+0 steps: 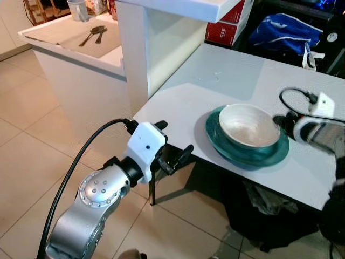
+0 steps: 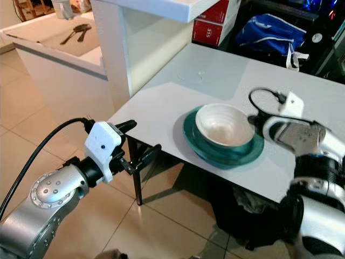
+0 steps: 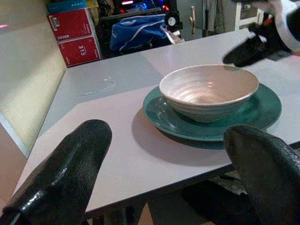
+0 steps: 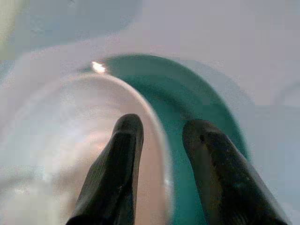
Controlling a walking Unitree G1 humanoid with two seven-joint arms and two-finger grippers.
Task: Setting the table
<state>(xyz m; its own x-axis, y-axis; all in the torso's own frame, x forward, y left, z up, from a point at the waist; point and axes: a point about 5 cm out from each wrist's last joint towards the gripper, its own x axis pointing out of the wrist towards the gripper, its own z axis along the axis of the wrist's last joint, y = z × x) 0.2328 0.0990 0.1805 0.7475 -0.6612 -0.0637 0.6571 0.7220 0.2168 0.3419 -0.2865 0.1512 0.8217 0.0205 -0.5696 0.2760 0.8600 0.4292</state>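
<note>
A white bowl [image 1: 249,125] sits inside a green plate [image 1: 237,151] near the front edge of the grey table [image 1: 215,81], not far from its front left corner. The right gripper [image 4: 161,140] hovers just above the bowl's right rim, its open fingers not yet down around it. The left gripper [image 1: 172,154] hangs just off the table's front left corner, fingers spread wide and holding nothing.

The risk, as I judge it, lies in a rim grip. A pinch on one side of a smooth bowl could let it tip or slide when lifted, or drag the plate toward the near edge. Two spoons [image 1: 95,34] lie on the counter [image 1: 64,38] well behind, not yet brought over.
</note>
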